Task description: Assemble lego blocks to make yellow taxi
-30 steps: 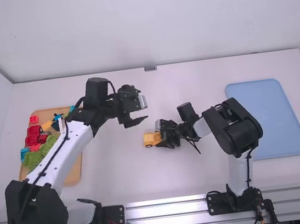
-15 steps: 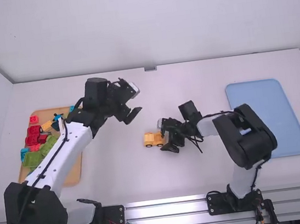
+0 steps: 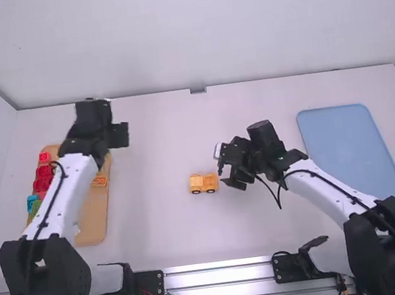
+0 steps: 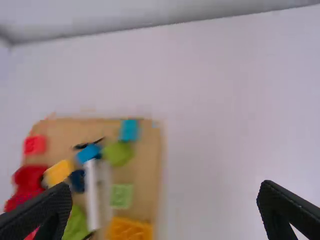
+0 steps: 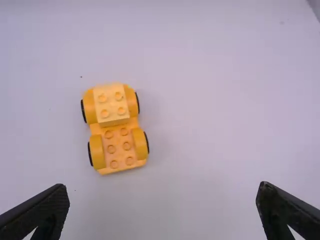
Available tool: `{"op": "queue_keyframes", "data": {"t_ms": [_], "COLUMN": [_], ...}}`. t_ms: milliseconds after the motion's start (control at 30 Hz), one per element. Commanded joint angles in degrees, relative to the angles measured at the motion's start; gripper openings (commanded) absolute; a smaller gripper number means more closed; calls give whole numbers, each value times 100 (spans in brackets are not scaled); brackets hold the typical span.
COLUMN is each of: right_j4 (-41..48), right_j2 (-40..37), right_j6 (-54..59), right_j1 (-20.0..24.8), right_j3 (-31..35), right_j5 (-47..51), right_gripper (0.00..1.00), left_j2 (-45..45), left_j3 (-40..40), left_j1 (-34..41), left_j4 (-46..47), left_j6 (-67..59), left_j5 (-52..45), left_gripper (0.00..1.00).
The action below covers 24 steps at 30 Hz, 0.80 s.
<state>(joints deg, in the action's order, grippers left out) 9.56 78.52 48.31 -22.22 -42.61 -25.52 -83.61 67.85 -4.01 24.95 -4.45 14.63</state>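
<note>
The left gripper [image 3: 118, 135] is over the back edge of the wooden tray; in the left wrist view the left gripper [image 4: 165, 189] is open and holds nothing. Beside the yellow car [image 3: 204, 183], on its right, the right gripper [image 3: 227, 175] hangs apart from it. In the right wrist view the right gripper [image 5: 162, 190] is open around bare table. That view shows the car [image 5: 111, 147] on its wheels, a lighter yellow brick [image 5: 111, 106] fixed on one end and bare studs on the other. An orange-yellow brick [image 4: 129, 230] and a yellow block [image 4: 59, 172] lie on the tray.
The wooden tray [image 3: 95, 226] at the left also bears red blocks [image 3: 43, 175], a light green block [image 4: 121, 196], blue pieces [image 4: 129, 130] and a white bar [image 4: 92, 192]. A blue tray [image 3: 352, 156] lies at the right.
My left gripper has swung left from mid-table toward the wooden tray. My right gripper has backed off to the right from beside the car, and the car now shows whole.
</note>
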Motion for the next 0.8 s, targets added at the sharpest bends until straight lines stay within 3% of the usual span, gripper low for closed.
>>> {"op": "queue_keyframes", "data": {"t_ms": [0, 167, 333, 433, 567, 767], "right_j4": [-11, -57, -7, -26, -13, -9], "right_j2": [-116, -144, -144, -138, -138, -138], "right_j6": [-9, -55, -66, -280, -356, -699], "right_j1": [11, 11, 22, 22, 22, 17], "right_j3": [22, 15, -72, -142, -168, -168], "right_j5": [55, 437, 452, 476, 389, 315], "right_gripper": [99, 99, 99, 99, 99, 99], "left_j2": [-354, -1405, -2822, -3456, -4164, -4924], "left_j3": [721, 2341, 4312, 5027, 5617, 5722], "left_j1": [-898, -2098, -2736, -2787, -2723, -2723], "left_j4": [337, 1401, 2719, 3174, 3635, 3891], "left_j6": [39, -407, -2400, -3602, -4878, -6321], "left_j5": [-116, -981, -1971, -2017, -1641, -1202], "left_gripper": [99, 99, 99, 99, 99, 99]}}
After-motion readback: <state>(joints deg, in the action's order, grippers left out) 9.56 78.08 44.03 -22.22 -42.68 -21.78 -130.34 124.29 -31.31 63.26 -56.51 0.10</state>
